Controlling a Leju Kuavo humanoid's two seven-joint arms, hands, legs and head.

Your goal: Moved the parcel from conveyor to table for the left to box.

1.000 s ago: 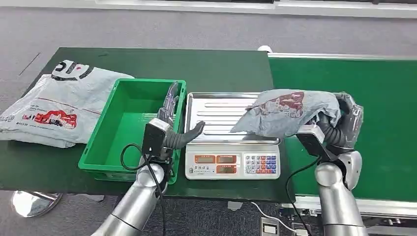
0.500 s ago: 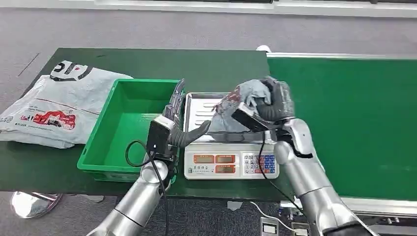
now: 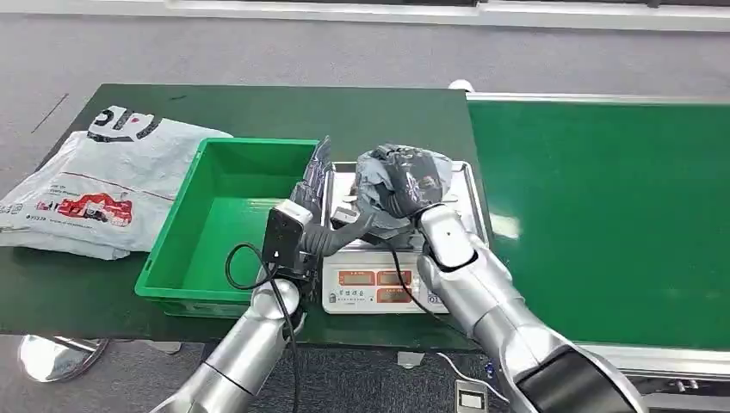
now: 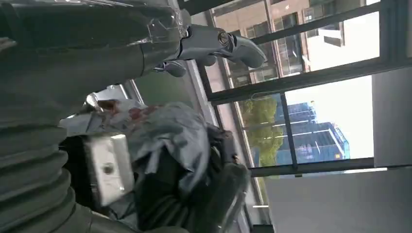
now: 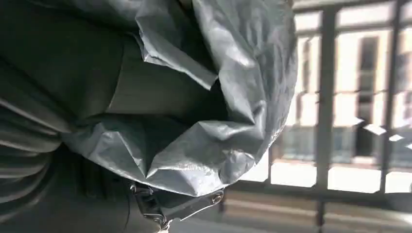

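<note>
**Where my three cameras sit**

My head camera looks forward and down over the desk [image 3: 172, 103]. Both wrist cameras ride close behind their hands, tilted up toward windows [image 4: 316, 116]. All three share the parcel [image 3: 392, 172]; the right wrist view is pressed nearly against it.

A dark green counter [image 3: 387, 112] occupied the left and centre of the frame. On it lay a grey printed mailer bag [image 3: 86, 185] at far left, a green bin [image 3: 225, 225] at centre-left, and a weighing scale [image 3: 392, 284] at centre. A green conveyor [image 3: 603, 215] adjoined the counter at right.
</note>
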